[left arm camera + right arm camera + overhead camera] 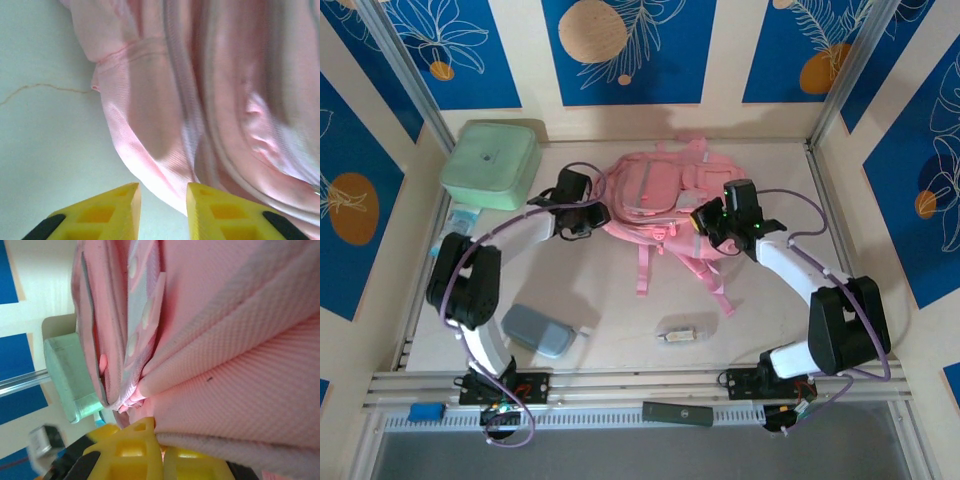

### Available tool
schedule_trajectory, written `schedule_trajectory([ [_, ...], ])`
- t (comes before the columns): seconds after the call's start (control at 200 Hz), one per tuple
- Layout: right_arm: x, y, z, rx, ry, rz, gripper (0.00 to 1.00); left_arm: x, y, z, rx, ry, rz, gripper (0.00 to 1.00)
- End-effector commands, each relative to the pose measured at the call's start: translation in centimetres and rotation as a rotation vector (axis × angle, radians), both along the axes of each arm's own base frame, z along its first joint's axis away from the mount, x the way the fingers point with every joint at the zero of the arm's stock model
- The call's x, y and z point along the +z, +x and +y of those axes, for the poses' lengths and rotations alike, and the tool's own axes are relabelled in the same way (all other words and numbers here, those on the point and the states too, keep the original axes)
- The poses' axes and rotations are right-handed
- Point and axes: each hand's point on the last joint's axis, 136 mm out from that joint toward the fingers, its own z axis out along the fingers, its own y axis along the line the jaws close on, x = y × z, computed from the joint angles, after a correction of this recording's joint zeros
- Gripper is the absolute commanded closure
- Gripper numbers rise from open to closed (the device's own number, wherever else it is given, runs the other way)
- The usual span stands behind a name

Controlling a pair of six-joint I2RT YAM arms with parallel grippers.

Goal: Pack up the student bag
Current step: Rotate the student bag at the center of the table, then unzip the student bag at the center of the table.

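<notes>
- Across the far middle of the surface [610, 300], the student bag [655, 195] is lying flat, and its straps [645, 270] are trailing toward the arm bases.
- I am working it from both sides. The right claw [155, 450] is sitting with its fingers together and seems to be pinching a raised fold of pink fabric, since the creases are running into its tips.
- The left claw [162, 200] is sitting at the bag's left edge with its fingers a little apart. The hem is lying just ahead of the gap, and I cannot tell whether it is touching.
- I am judging the thin pinch on the right as the weak point: soft cloth could slide out if I lift or pull sideways, and the bag would slump shut.
- I am also worrying that the left fingers could close on table rather than hem, or catch only one layer and leave the opening hidden.
- I am watching the loose straps too, as either arm could snag and drag them.
- At the far left, the mint-green box [492, 162] is standing just beside the left arm's elbow sweep.
- Nearer me, the grey-blue pouch [538, 331] is lying close to the left arm's base, apart from the bag.
- Well short of the straps, a small pale object [677, 334] is resting on its own; it is too small to identify.
</notes>
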Motion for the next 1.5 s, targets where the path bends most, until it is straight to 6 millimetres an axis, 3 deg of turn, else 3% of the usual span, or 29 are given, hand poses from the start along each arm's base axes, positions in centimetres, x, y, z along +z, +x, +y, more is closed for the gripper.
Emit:
schedule_trajectory([
  [0.0, 2.7, -0.3, 1.4, -0.001, 0.029, -0.082, 1.00, 2.2, -2.8, 1.4, -0.034, 0.085, -0.016, 0.66],
  [0.085, 2.9, -0.7, 1.9, -0.015, 0.030, -0.080, 1.00, 3.8, -4.7, -0.3, -0.065, 0.064, -0.016, 0.64],
  [0.23, 3.2, -1.3, 2.3, -0.033, 0.047, -0.070, 1.00, 7.0, -7.7, -7.9, -0.226, -0.054, -0.095, 0.56],
  [0.305, 3.5, -1.4, 2.4, -0.035, 0.063, -0.074, 1.00, 8.1, -8.5, -10.8, -0.284, -0.066, -0.126, 0.54],
  [0.48, 4.1, -1.7, 2.2, -0.036, 0.041, -0.082, 1.00, 7.7, -9.3, -15.2, -0.365, -0.042, -0.129, 0.52],
  [0.79, 4.1, -1.7, 2.5, -0.047, 0.085, -0.069, 1.00, 4.2, -7.5, -17.3, -0.367, 0.052, -0.185, 0.52],
  [0.96, 4.3, -1.6, 3.4, -0.028, 0.121, -0.051, 1.00, 3.6, -5.8, -18.6, -0.361, 0.037, -0.235, 0.52],
  [1.13, 4.5, -1.7, 4.0, -0.023, 0.156, -0.043, 1.00, 2.6, -4.2, -17.7, -0.295, 0.109, -0.249, 0.53],
  [1.336, 4.8, -1.8, 4.5, -0.007, 0.178, -0.038, 1.00, 2.1, -3.5, -18.3, -0.296, 0.108, -0.277, 0.65],
  [1.496, 4.9, -1.9, 4.2, -0.004, 0.171, -0.044, 1.00, 3.2, -2.9, -18.6, -0.307, 0.111, -0.334, 0.79],
])
